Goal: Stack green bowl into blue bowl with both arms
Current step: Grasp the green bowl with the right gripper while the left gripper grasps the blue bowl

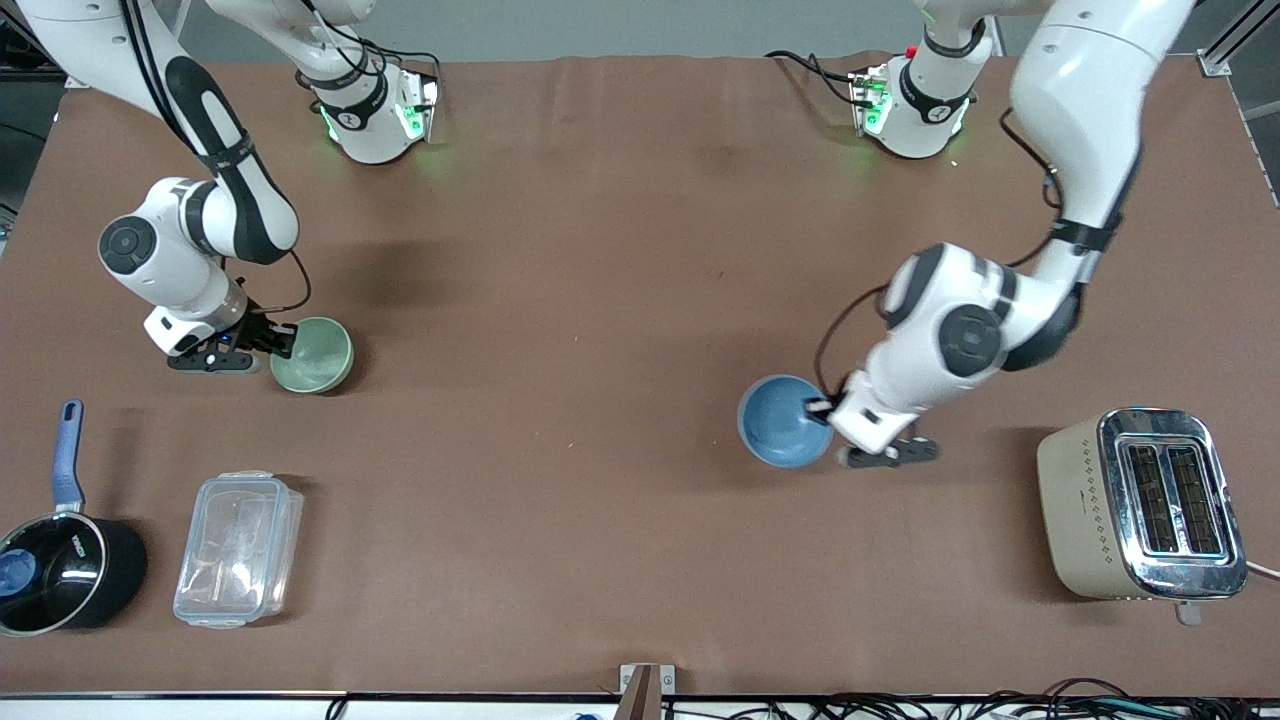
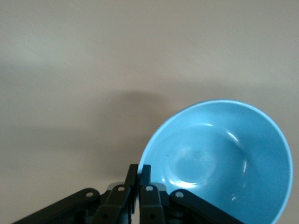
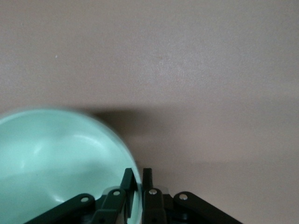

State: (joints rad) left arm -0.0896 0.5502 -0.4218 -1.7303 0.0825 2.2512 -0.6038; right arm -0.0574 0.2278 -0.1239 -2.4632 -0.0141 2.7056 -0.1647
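The green bowl [image 1: 313,354] is tilted at the right arm's end of the table. My right gripper [image 1: 283,340] is closing on its rim, one finger inside and one outside, as the right wrist view shows [image 3: 138,179] with the bowl [image 3: 56,158] beside it. The blue bowl [image 1: 785,421] is tilted toward the left arm's end of the table. My left gripper [image 1: 822,406] is shut on its rim; the left wrist view shows the gripper [image 2: 140,175] pinching the bowl's [image 2: 224,158] edge.
A black saucepan with a blue handle [image 1: 60,560] and a clear plastic box [image 1: 238,548] sit near the front edge at the right arm's end. A beige toaster [image 1: 1140,505] stands near the front edge at the left arm's end. Brown table [image 1: 600,300] lies between the bowls.
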